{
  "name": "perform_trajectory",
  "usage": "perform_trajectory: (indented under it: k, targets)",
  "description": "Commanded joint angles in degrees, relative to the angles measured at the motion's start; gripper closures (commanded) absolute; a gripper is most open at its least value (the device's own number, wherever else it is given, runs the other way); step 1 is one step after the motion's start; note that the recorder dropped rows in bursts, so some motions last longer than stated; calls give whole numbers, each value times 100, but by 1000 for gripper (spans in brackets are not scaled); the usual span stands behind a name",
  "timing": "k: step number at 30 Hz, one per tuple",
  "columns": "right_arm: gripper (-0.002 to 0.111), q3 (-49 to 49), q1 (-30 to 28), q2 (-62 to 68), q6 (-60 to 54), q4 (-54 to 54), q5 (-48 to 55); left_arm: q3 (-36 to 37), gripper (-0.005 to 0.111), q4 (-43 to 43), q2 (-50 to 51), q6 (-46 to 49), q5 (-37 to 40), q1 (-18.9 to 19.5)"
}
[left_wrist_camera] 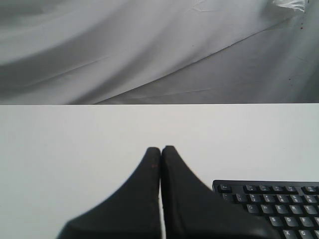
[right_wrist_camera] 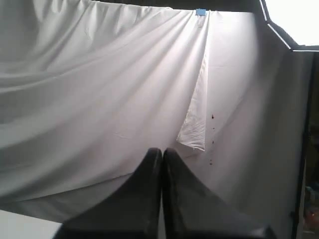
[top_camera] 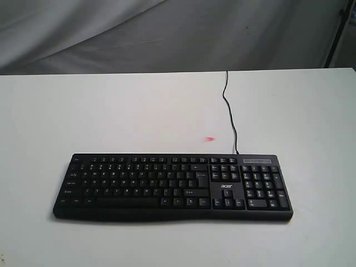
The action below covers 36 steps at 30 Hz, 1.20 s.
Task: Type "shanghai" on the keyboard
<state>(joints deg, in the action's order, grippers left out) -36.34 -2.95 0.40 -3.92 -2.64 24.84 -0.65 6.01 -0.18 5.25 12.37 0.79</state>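
Your left gripper (left_wrist_camera: 161, 149) was pinched closed on nothing, keyboard (left_wrist_camera: 269, 204) well clear of it, lower and ahead to the right; right gripper (right_wrist_camera: 162, 151) likewise closed, facing cloth (right_wrist_camera: 99, 89).

One keyboard (top_camera: 172, 188), two end effectors (left_wrist_camera: 160, 149) (right_wrist_camera: 162, 152)

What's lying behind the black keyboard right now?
Behind the wide black keyboard, only its thin black cable crossing the white table to the far edge, and a small pink spot. Past that edge the cable is hidden.
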Motion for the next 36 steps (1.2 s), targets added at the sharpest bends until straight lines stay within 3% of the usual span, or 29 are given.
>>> perform_trajectory:
  k: [1, 36]
  targets:
    - [108, 543, -45, -40, 84, 48, -367, 3, 106, 23, 18, -7, -14, -23]
    - [108, 1893, -45, -40, 392, 48, -917, 3, 106, 23, 18, -7, -14, -23]
